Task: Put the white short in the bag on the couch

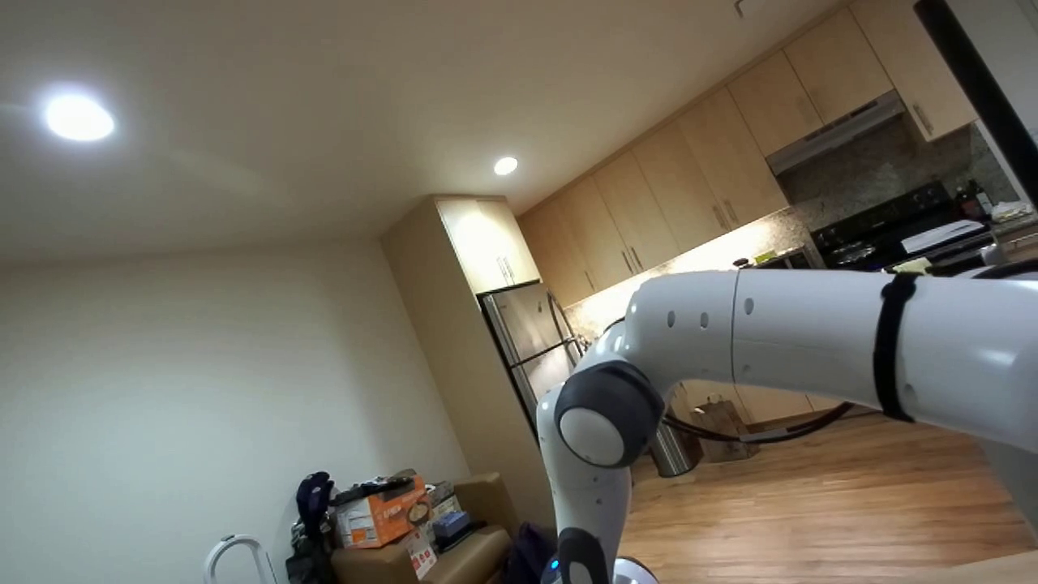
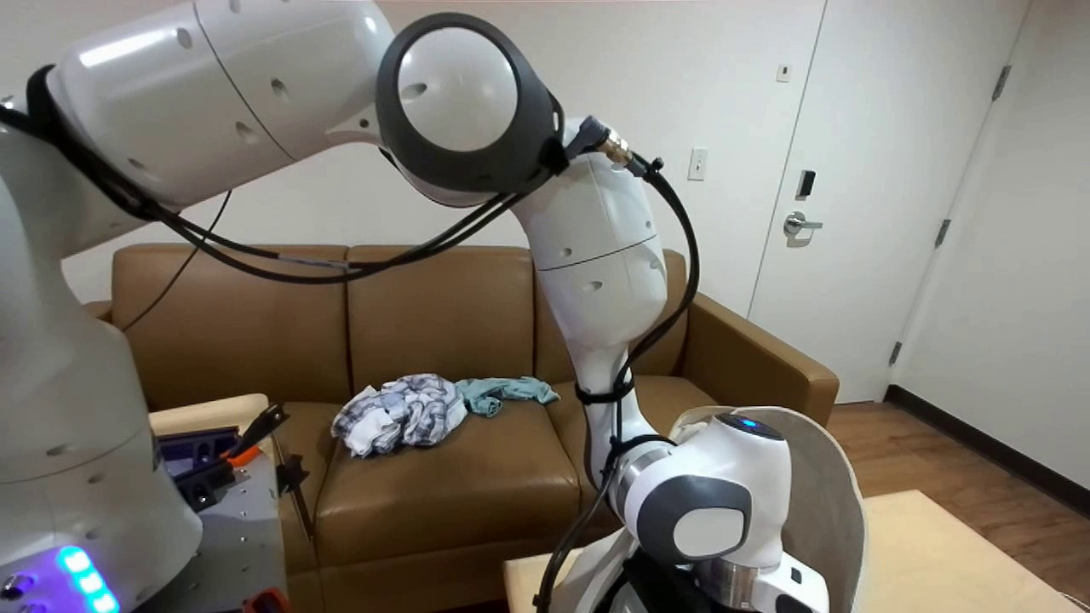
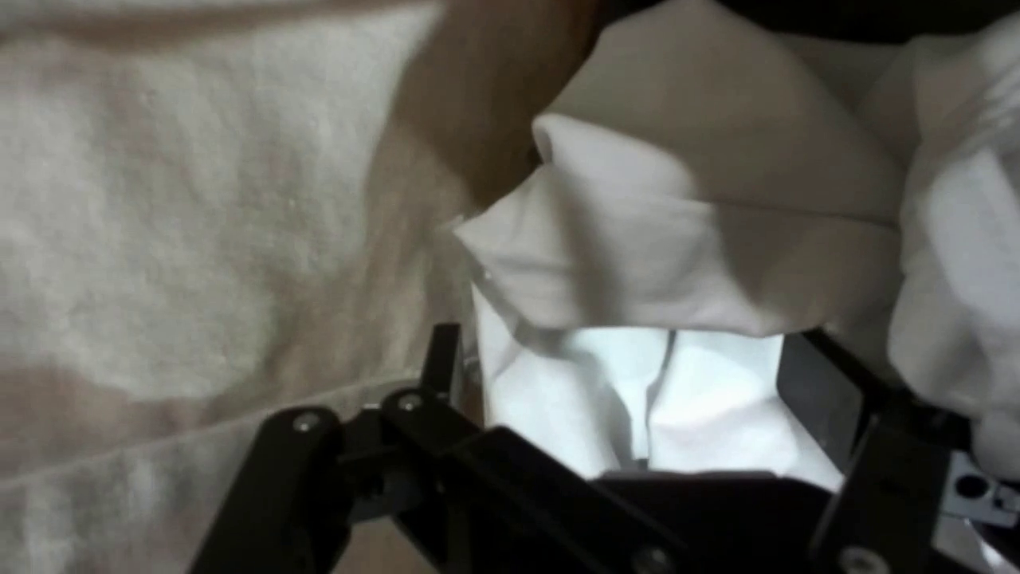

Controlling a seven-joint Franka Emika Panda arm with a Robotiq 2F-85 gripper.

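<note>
A white cloth (image 3: 701,263), which looks like the white short, lies crumpled in the wrist view. Its brightest part runs between the fingers. My gripper (image 3: 629,367) is open, one finger on each side of this cloth. A beige fabric bag (image 2: 822,485) stands on a light wooden table in an exterior view, and its wall (image 3: 175,183) fills the left of the wrist view. The arm reaches down into the bag, so the fingers are hidden in both exterior views. The brown couch (image 2: 443,494) stands behind the table.
A checked cloth (image 2: 409,413) and a teal cloth (image 2: 507,392) lie on the couch seat. The wooden table (image 2: 954,545) carries the bag. A metal bench (image 2: 243,528) with tools stands by the robot base. An orange box (image 1: 389,515) sits on brown seating.
</note>
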